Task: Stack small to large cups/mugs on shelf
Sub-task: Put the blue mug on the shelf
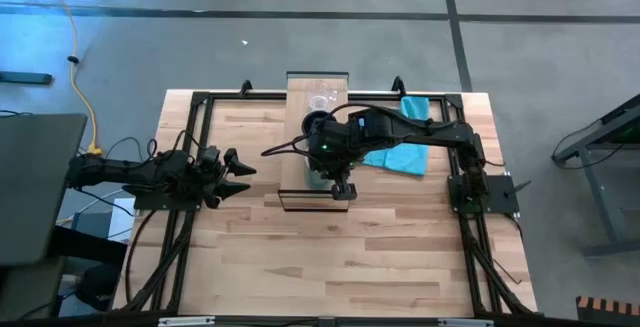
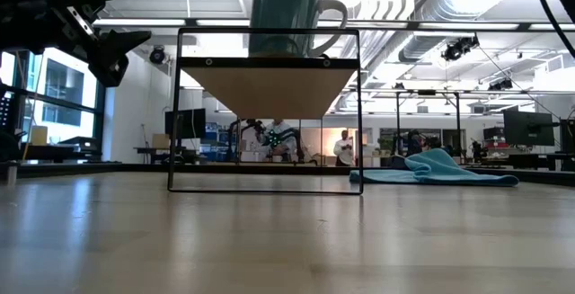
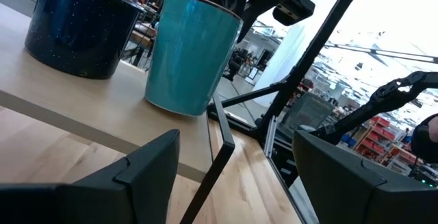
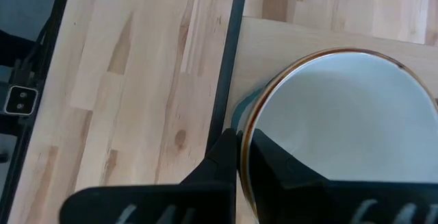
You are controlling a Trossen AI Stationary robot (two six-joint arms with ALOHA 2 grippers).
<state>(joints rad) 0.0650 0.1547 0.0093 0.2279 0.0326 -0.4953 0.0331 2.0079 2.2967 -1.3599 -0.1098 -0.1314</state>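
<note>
The light-wood shelf (image 1: 298, 189) stands mid-table on its dark frame (image 2: 266, 186). On it, from far to near, stand a clear glass cup (image 1: 320, 102), a black speckled mug (image 3: 79, 25) and a mug that is teal outside and white inside, with a white handle (image 3: 188, 53). My right gripper (image 4: 243, 145) reaches down over the teal mug from the table's right and is shut on its rim. My left gripper (image 1: 235, 172) hovers open and empty left of the shelf, pointing at it. My right gripper pinches the teal mug's rim (image 4: 246, 125) with one finger inside (image 4: 277, 166) and one outside (image 4: 220, 159), coming from above and pointing down. The mug stands upright with its base on the shelf's top (image 3: 179, 107), next to the black mug.
A crumpled turquoise cloth (image 1: 400, 149) lies on the table right of the shelf, under my right arm. The shelf's near end (image 4: 287, 39) holds the teal mug. Bare wooden table (image 1: 340, 257) lies on the near side. People show in the room beyond.
</note>
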